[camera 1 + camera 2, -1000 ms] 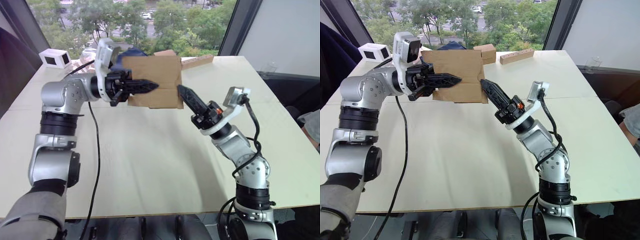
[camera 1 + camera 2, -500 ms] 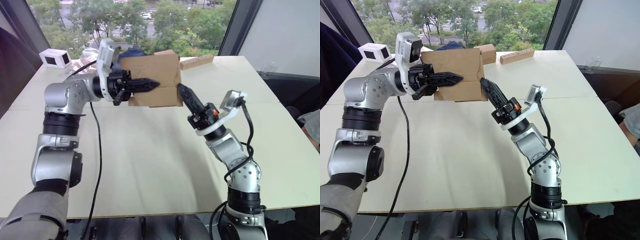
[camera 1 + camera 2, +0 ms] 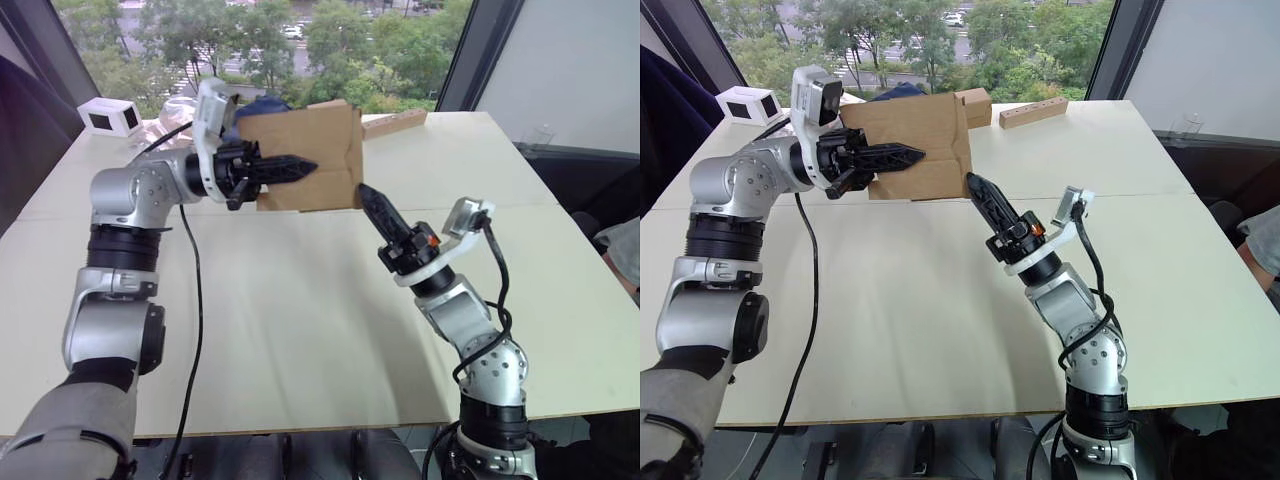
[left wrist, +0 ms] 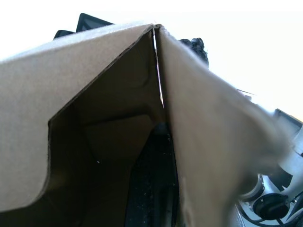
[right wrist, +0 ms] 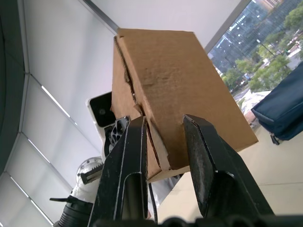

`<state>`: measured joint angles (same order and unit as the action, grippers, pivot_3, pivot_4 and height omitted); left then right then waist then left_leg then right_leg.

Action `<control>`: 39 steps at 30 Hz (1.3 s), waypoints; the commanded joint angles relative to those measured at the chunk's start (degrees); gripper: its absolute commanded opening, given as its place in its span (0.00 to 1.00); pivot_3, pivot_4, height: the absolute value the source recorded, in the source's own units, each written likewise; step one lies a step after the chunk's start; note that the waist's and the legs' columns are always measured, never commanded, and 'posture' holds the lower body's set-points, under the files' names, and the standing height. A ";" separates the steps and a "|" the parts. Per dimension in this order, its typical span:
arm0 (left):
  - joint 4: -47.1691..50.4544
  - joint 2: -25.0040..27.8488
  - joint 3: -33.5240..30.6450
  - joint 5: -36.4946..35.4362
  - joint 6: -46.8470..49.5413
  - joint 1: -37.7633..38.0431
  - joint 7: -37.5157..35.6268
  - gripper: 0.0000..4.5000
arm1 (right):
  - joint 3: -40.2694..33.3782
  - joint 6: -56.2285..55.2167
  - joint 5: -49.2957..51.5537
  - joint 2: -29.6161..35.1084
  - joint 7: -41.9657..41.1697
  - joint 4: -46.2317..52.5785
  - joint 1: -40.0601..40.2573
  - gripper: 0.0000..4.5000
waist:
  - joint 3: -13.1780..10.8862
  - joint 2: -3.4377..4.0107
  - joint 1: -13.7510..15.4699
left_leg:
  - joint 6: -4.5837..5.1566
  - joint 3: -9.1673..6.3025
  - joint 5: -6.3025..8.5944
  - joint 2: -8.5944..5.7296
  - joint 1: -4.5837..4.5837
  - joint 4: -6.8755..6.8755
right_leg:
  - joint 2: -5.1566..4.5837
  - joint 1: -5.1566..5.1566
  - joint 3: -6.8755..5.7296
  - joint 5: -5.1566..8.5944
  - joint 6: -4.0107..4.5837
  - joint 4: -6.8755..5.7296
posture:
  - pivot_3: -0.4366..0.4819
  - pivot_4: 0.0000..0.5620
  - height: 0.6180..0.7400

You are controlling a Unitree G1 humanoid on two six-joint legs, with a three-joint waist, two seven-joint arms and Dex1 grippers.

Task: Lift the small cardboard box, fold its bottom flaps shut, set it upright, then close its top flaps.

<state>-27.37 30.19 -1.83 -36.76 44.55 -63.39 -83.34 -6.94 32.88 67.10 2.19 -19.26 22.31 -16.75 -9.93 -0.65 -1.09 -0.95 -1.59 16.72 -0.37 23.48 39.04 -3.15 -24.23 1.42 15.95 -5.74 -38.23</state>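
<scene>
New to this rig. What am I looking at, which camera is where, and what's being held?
It is a two-armed humanoid robot at a pale table. The two wide pictures come from its head, looking down over the arms. The other two come from cameras on each wrist, looking along the fingers. The left end effector holds the small cardboard box up in the air, one finger across its front. The right end effector is open just beside the box's lower corner; whether it touches is unclear. At the table's far edge sit a white device, a long narrow tan box and another brown box.
</scene>
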 commanded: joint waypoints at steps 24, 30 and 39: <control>2.34 0.01 -1.01 -0.12 -0.05 -0.17 0.86 0.00 | 0.00 1.21 1.39 5.13 0.57 5.35 -0.40 0.27 | 0.00 0.00 0.07 | 0.00 -0.01 0.00 -0.01 0.00 0.00 | 0.00 0.00 0.00 0.00 0.00 0.00 | 0.48 0.27 1.00; 3.76 0.51 -1.23 -0.64 0.63 0.86 1.25 0.00 | -5.58 3.08 7.10 13.22 0.32 6.46 0.35 0.27 | 0.00 0.00 0.09 | 0.01 -0.01 0.00 0.00 0.00 0.00 | 0.00 0.01 0.00 0.00 0.00 0.01 | 0.48 0.27 1.00; 5.96 0.51 -1.07 -1.37 2.04 1.69 1.47 0.00 | -5.57 2.09 4.23 16.95 0.03 4.37 -1.76 0.01 | 0.00 0.00 0.11 | 0.01 0.00 0.01 0.02 0.00 0.00 | 0.02 0.01 0.01 0.00 0.00 0.02 | 0.48 0.27 1.00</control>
<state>-23.92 30.39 -1.81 -36.83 46.16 -61.47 -81.99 -12.84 36.12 72.96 18.75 -18.60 26.04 -16.52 -9.93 -0.65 -0.99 -0.94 -1.59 16.72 -0.35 23.47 39.04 -3.12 -24.22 1.42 15.96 -5.74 -38.21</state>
